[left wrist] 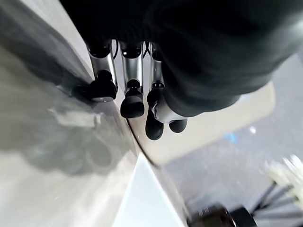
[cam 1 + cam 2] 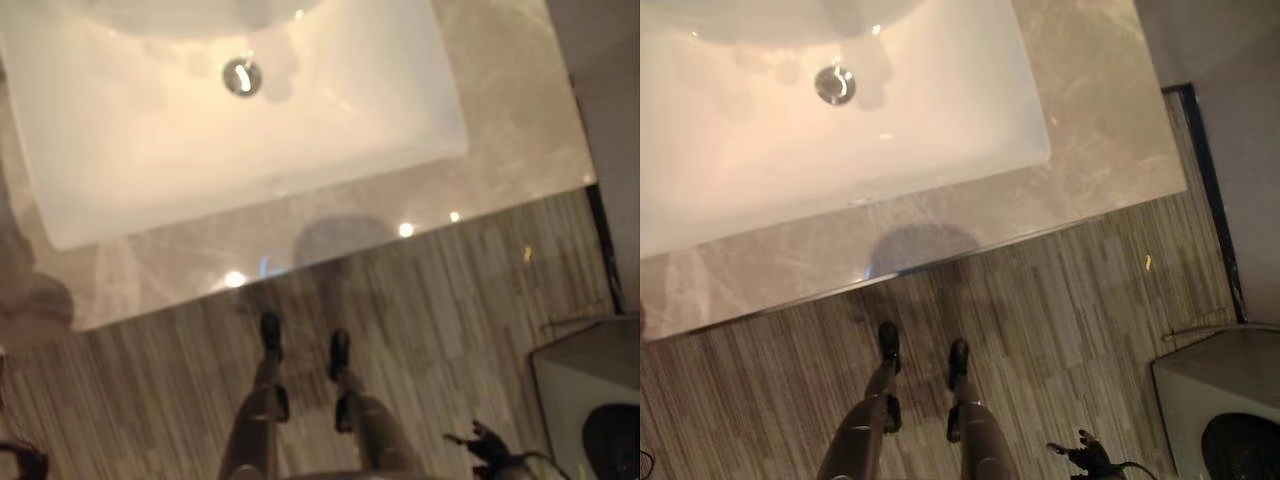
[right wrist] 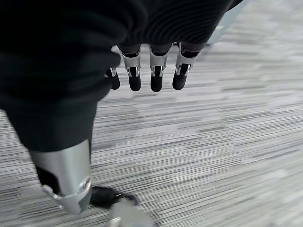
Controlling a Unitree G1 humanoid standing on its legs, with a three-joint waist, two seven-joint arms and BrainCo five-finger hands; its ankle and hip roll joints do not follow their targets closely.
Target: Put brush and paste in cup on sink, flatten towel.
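Sink (image 2: 90, 190) lies ahead; I see a cup but no brush, paste or towel. Left hand (image 1: 135, 90) is raised over the counter, right hand (image 3: 151, 71) hangs relaxed, both empty. Next: I must locate brush.

Grey striped plank floor (image 2: 1040, 330) below a marbled counter (image 2: 1090, 130). Ceiling lights reflected along the counter's front edge. Pale cabinet (image 2: 1215, 400) at the floor's right.
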